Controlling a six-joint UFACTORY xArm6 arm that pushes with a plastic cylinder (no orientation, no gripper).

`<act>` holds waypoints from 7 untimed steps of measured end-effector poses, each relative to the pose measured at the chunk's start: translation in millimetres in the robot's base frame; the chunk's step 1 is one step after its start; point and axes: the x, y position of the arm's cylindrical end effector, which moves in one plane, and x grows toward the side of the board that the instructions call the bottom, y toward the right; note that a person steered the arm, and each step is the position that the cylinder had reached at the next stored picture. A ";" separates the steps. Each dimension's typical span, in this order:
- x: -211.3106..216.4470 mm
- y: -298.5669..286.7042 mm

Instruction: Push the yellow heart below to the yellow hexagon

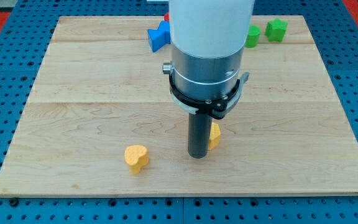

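Note:
The yellow heart (136,158) lies on the wooden board near the view's bottom, left of centre. The yellow hexagon (214,135) sits to its right and slightly higher, mostly hidden behind my rod. My tip (197,155) rests on the board just left of and touching or nearly touching the hexagon. The tip is about a hundred pixels to the right of the heart, apart from it.
A blue block (158,37) and a sliver of a red block (165,18) lie at the view's top, left of the arm body. Two green blocks (252,36) (276,29) lie at the top right. The wooden board (73,106) ends on a blue surround.

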 end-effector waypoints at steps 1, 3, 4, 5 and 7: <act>12.5 13.7; -87.9 -7.2; -50.3 27.0; -74.9 45.7; -177.0 -18.5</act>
